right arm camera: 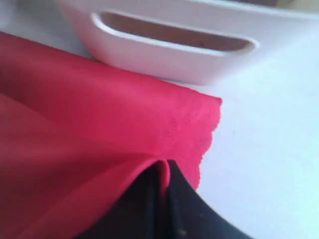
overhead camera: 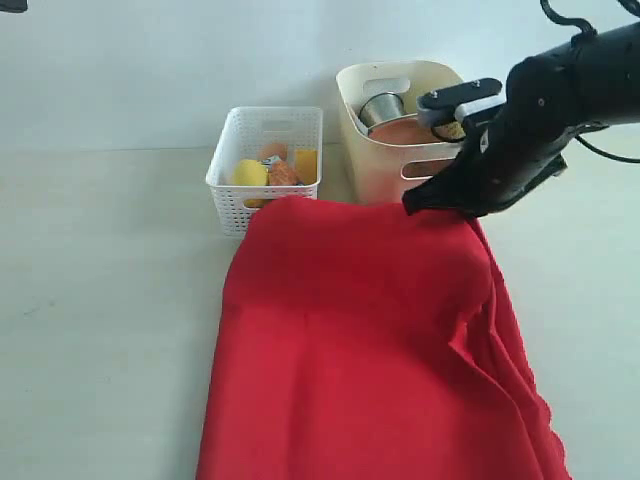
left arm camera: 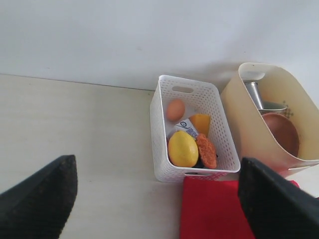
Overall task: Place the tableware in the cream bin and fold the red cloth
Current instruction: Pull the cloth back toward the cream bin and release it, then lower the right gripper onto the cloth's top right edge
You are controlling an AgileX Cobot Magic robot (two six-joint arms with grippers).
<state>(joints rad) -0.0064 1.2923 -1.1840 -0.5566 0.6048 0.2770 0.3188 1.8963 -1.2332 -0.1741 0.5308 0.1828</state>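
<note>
The red cloth (overhead camera: 370, 340) lies folded over on the table, its far edge reaching the two bins. My right gripper (overhead camera: 420, 203) is shut on the cloth's far right corner, just in front of the cream bin (overhead camera: 385, 165); the right wrist view shows red fabric (right arm camera: 124, 119) pinched between the shut jaws (right arm camera: 163, 172). Inside the cream bin stand a steel cup (overhead camera: 381, 107) and a brown plate (left arm camera: 282, 132). My left gripper (left arm camera: 159, 199) is open, hovering high above the table with nothing between its fingers; it is out of the exterior view.
A white perforated basket (overhead camera: 230, 165) stands left of the cream bin and holds a lemon (left arm camera: 182, 148), an egg (left arm camera: 175, 110), a milk carton (left arm camera: 187, 127) and other food. Bare table extends to the left of the cloth. A white wall rises behind the bins.
</note>
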